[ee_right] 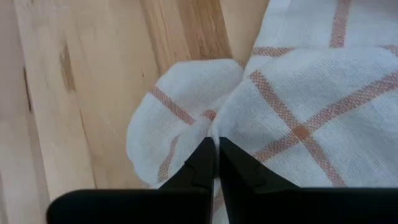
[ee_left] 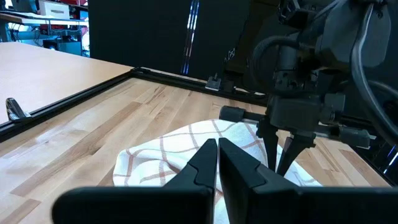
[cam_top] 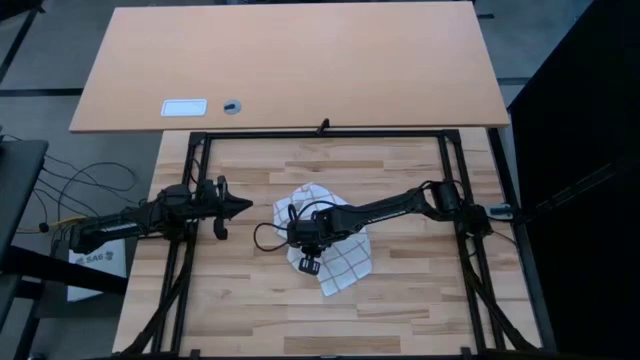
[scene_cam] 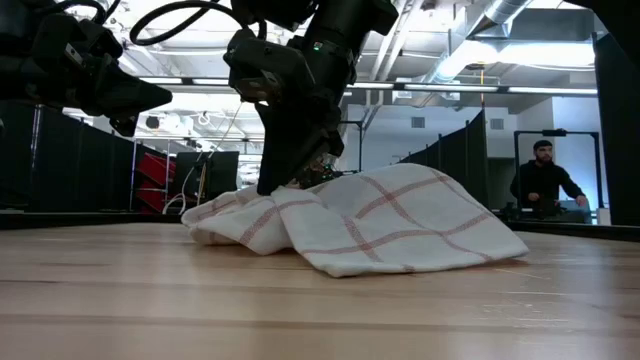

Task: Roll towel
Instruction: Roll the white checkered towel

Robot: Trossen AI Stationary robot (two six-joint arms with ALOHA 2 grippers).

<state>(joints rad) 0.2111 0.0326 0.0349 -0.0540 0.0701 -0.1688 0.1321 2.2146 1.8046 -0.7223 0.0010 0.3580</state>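
I can read very little from where I work. A white sheet [cam_top: 97, 262] on the floor beside my table's left edge carries dark letters that look like "SAS", though I cannot be sure. The white label [cam_top: 184, 107] on the far desk is unreadable.

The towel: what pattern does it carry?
White towel with a grid of thin reddish-brown lines; clearest in the right wrist view.

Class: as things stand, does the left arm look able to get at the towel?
Probably yes. The left gripper hangs shut beside the towel with bare wood between; only the right gripper, pinching the cloth, crowds that near edge.
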